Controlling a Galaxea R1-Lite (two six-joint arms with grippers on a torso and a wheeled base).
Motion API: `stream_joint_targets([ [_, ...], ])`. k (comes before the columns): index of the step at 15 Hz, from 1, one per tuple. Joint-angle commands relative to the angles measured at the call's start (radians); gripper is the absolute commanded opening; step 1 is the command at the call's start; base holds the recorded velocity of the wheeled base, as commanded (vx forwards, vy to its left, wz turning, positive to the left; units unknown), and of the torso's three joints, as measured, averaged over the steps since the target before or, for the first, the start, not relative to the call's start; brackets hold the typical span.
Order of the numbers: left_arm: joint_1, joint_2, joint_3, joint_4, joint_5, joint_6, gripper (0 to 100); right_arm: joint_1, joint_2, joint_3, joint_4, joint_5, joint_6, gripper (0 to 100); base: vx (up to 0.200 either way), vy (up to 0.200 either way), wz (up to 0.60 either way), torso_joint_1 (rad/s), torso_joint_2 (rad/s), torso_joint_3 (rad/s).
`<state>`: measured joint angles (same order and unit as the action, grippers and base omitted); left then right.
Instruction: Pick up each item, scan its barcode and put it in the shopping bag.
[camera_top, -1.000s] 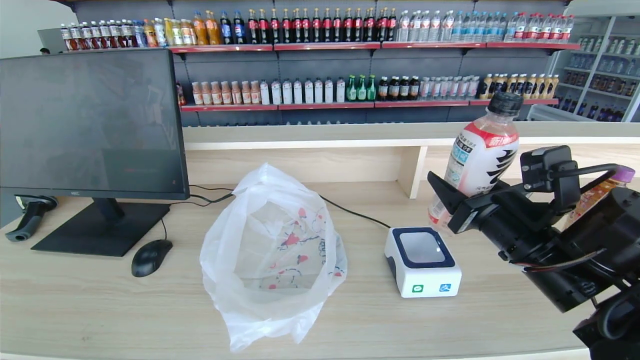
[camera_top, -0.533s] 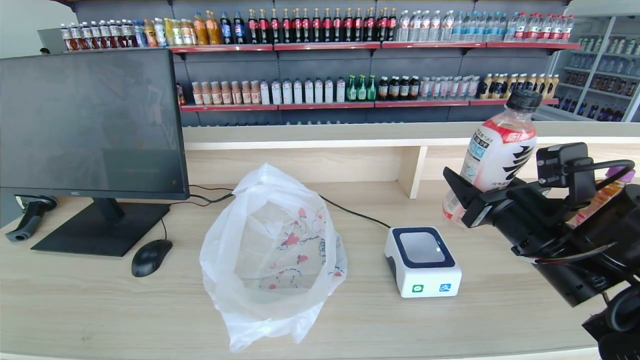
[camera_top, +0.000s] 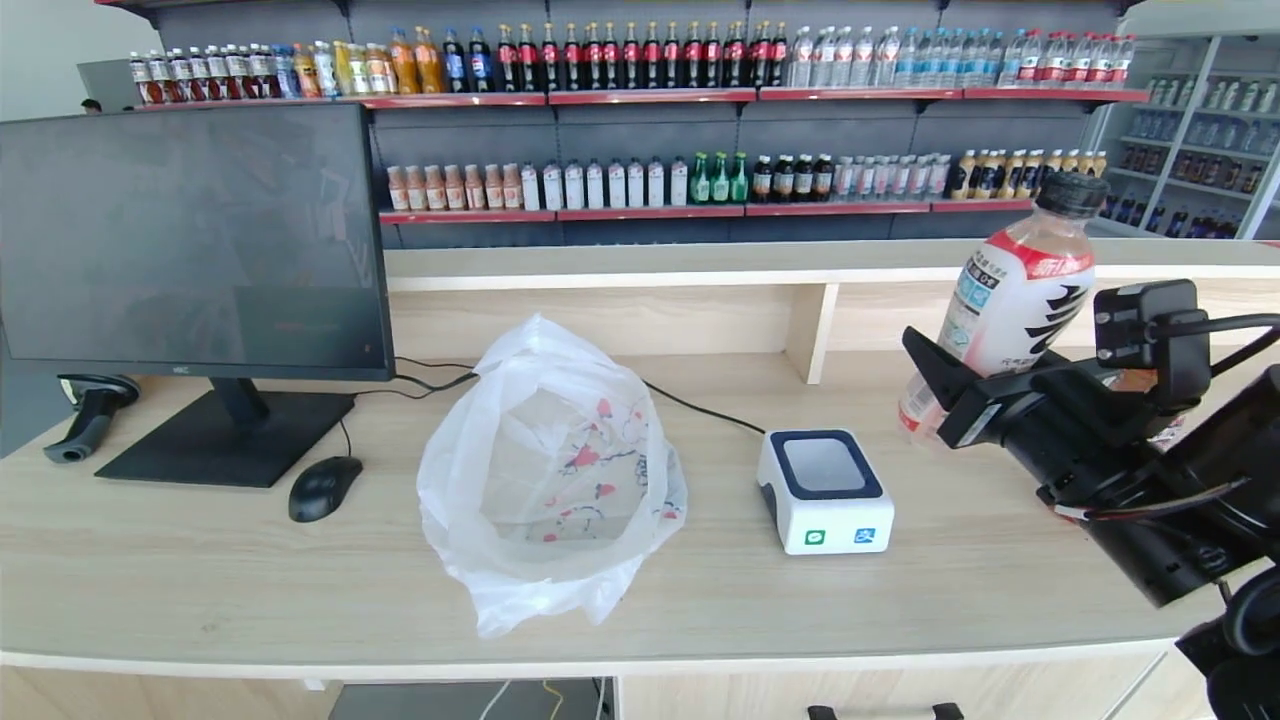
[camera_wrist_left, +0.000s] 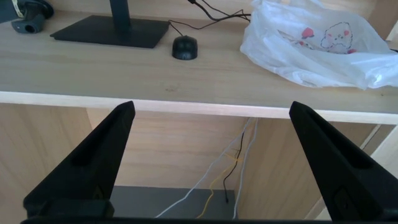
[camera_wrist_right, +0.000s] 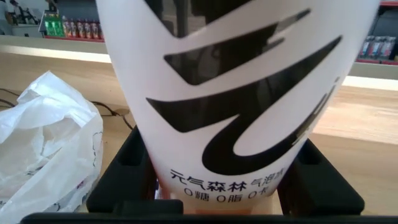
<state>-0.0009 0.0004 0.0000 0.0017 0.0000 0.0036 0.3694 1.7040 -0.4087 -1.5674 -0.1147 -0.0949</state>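
- Left hand (camera_wrist_left: 210, 109): fingers spread, empty, below the surface (camera_top: 200, 580) edge.
- Right hand (camera_top: 955, 395): pinching the drink bottle (camera_top: 1010, 300) low on its body, tilted, aloft right of the barcode scanner (camera_top: 825, 490).
- Bottle: likely firm, slick-labelled and weighty; a body grip suits it.
- Shopping bag (camera_top: 550, 470): limp, mouth open.

dark monitor (camera_top: 190, 235) on left of wooden counter (camera_top: 200, 580), black mouse (camera_top: 325, 488) beside its stand, handheld scanner gun (camera_top: 90, 410) far left, drink shelves (camera_top: 650, 97) behind.

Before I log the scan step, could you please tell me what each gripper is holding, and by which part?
The right gripper grips the bottle around its lower body; the left gripper is open and empty.
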Motion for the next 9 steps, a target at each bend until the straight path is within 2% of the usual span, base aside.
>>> stream_joint_targets([
  [1, 0.001, 0.000, 0.000, 0.000, 0.000, -0.002, 100, 0.000, -0.014, 0.002, -0.003, 0.000, 0.001, 0, 0.000, 0.200, 0.00, 0.017, 0.01, -0.002],
  [9, 0.001, 0.000, 0.000, -0.002, 0.000, -0.007, 100, -0.007, -0.035, -0.005, -0.003, 0.000, 0.035, 0, 0.000, 0.200, 0.00, 0.004, 0.01, 0.001],
])
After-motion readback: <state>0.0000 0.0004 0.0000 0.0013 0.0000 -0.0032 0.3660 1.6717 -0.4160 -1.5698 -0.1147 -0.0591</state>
